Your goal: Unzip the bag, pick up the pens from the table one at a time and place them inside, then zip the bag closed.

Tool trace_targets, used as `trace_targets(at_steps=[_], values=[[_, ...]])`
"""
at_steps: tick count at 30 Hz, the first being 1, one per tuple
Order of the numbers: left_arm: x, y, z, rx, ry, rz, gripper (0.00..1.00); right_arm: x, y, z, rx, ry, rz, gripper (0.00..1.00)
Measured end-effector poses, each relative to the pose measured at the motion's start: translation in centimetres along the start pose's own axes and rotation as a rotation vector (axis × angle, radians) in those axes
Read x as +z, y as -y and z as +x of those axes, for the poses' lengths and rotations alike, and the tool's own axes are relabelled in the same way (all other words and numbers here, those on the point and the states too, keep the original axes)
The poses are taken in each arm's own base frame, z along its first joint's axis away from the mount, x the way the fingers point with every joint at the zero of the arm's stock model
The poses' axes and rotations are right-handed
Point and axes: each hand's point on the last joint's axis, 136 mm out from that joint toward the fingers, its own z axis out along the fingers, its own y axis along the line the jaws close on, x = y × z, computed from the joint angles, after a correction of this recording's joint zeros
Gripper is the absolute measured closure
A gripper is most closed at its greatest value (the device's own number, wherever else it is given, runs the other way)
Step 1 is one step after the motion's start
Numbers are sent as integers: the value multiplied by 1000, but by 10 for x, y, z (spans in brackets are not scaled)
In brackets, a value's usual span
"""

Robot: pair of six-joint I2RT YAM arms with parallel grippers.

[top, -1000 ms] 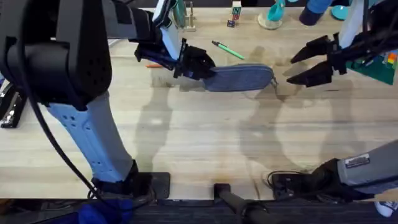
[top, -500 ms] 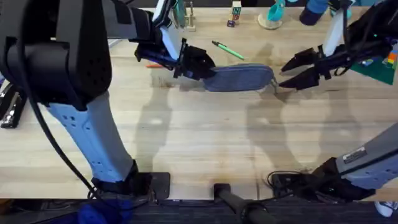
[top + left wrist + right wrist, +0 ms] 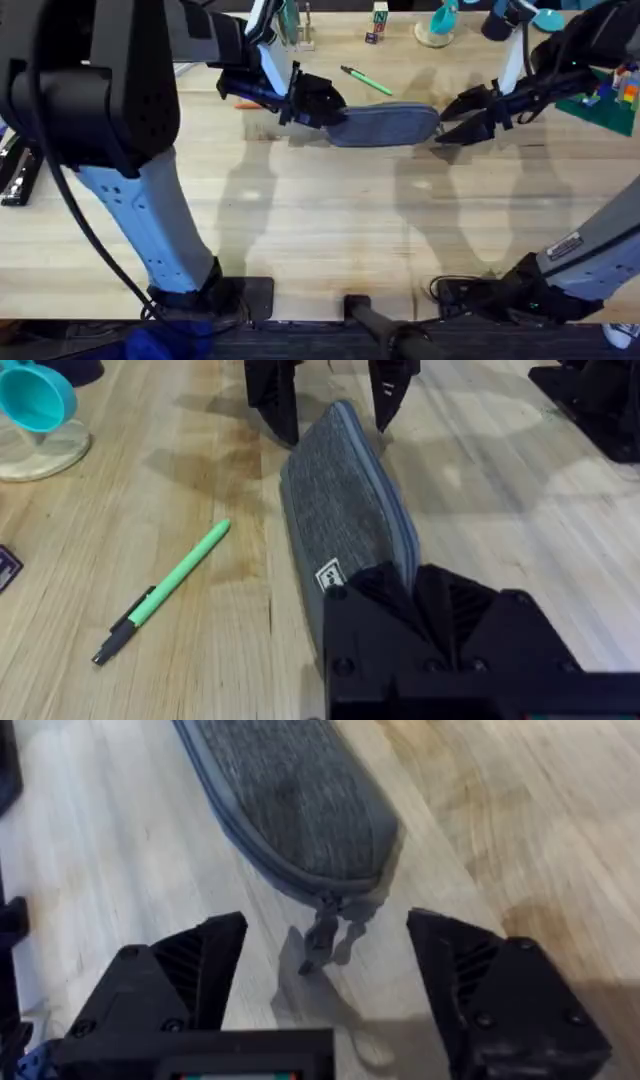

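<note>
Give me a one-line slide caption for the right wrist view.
Open right gripper lined up on the zipper pull at the end of the zipped grey bag on the table.

You've got soft arm shadows falling across the middle of the wood. Along the far edge sits clutter: a teal cup on a round coaster (image 3: 436,25), a small block (image 3: 379,14), and green bricks (image 3: 610,100) far right.

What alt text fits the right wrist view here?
The open right gripper hovers just short of the bag, its fingers either side of the zipper pull dangling at the bag's closed end, over the table.
</note>
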Motion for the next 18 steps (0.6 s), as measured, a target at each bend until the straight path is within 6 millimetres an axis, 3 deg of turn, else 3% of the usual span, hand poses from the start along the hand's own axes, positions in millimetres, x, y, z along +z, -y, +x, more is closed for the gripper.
trace_targets(at_steps=[18], values=[[0, 0, 0, 0, 0, 0, 958, 3, -1, -3, 42, 0, -4, 33]])
